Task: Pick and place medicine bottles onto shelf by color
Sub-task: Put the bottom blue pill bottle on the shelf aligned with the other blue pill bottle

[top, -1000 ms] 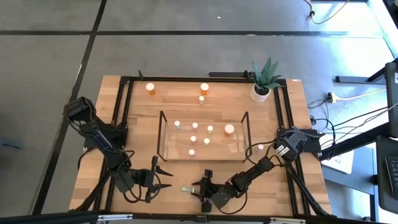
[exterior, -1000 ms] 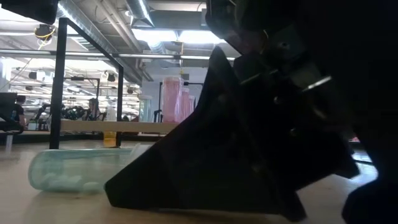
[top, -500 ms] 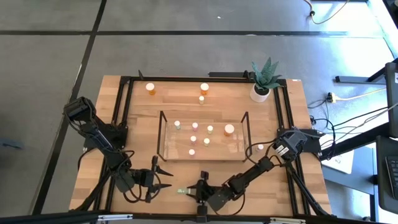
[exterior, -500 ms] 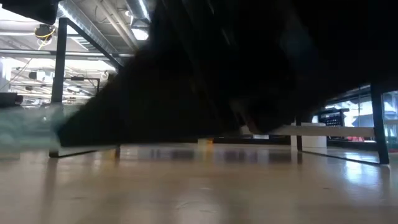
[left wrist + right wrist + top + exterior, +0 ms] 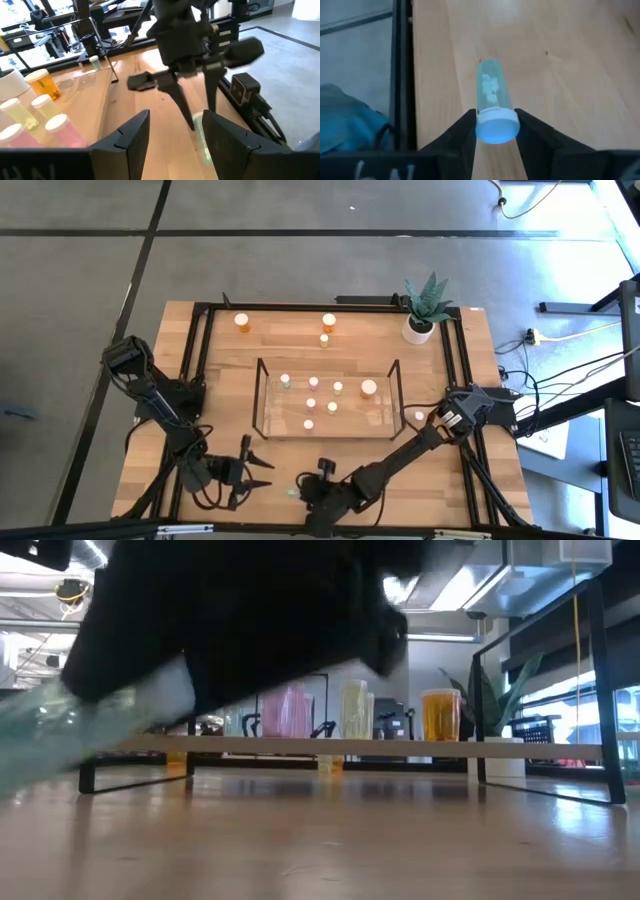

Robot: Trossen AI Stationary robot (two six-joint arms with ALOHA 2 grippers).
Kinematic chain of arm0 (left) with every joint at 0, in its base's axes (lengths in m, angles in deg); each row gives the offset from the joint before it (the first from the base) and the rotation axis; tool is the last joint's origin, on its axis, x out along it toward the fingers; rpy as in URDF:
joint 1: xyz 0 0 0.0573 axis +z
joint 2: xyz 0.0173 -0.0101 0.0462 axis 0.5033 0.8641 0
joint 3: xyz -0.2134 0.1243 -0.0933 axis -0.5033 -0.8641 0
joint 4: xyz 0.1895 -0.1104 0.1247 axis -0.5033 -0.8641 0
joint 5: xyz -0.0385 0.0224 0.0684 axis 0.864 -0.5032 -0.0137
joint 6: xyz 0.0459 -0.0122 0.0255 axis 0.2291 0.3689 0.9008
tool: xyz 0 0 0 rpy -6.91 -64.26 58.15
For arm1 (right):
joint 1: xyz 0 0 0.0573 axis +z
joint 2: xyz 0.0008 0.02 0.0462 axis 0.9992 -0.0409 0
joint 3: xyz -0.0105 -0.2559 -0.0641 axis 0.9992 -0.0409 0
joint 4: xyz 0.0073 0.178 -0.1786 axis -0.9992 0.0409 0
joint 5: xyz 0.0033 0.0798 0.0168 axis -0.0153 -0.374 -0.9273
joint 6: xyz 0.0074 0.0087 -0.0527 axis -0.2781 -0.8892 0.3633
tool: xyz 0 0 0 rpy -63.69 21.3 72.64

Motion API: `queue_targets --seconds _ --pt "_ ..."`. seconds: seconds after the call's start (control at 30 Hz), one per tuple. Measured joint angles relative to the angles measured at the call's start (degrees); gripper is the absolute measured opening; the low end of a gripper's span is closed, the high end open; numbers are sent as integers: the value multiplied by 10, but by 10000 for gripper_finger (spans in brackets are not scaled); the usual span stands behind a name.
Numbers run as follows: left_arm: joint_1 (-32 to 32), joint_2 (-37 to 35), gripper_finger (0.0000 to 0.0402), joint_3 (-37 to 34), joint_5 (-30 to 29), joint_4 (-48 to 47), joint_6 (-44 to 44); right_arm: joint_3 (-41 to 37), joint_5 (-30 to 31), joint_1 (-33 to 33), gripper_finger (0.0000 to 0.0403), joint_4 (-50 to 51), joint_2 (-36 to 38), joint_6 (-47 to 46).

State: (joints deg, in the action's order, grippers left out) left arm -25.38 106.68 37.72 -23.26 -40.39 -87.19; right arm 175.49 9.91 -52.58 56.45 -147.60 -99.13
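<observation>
Since a second ago, the right gripper [image 5: 305, 492] has risen a little off the worktop [image 5: 470, 390], tilting as it went, and its jaws have come in on the little greenish bottle [image 5: 492, 102]. In the right wrist view the bottle sits between the two dark fingers [image 5: 462, 132], white cap end toward the camera, with both fingers pressed against the cap. So the jaws look clamped on the bottle at its cap end. In the low view the greenish bottle [image 5: 60, 735] is tilted and seems to be off the wood, but it is blurry, so I cannot be sure. The left gripper [image 5: 250, 470] waits close by on the near side of the worktop, with its jaws apart and nothing in them. The shelf [image 5: 395, 380] stands in the middle of the worktop, well apart from the held bottle, with several bottles already standing on it. I think this bottle is very light, because it is tiny and mostly see-through with only a few pills inside. It looks hard and smooth, so it could slip or roll. A hold lower on the body might be steadier than a hold near the cap. It should not be squeezed too hard, or it may pop out.
</observation>
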Motion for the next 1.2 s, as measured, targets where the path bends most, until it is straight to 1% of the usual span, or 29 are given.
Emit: queue_targets --seconds 0.2,0.37,0.53,0.73,0.87,0.93,1.2 --pt "-18 0 175 0 0 0 0 106 -78 -26 124 140 0 -55" --pt "-26 0 175 0 0 0 0 157 -141 -47 124 232 0 -100" --pt "-26 0 175 0 0 0 0 172 -224 -64 124 304 0 -135" --pt "-26 0 175 0 0 -6 0 171 -335 -80 124 385 1 -202" --pt "-26 0 175 0 0 -6 0 171 -387 -87 124 433 1 -235" --pt "-26 0 175 0 0 -6 0 171 -395 -88 124 449 1 -255" --pt "-26 0 175 0 0 -6 0 171 -372 -87 124 520 -2 -320"
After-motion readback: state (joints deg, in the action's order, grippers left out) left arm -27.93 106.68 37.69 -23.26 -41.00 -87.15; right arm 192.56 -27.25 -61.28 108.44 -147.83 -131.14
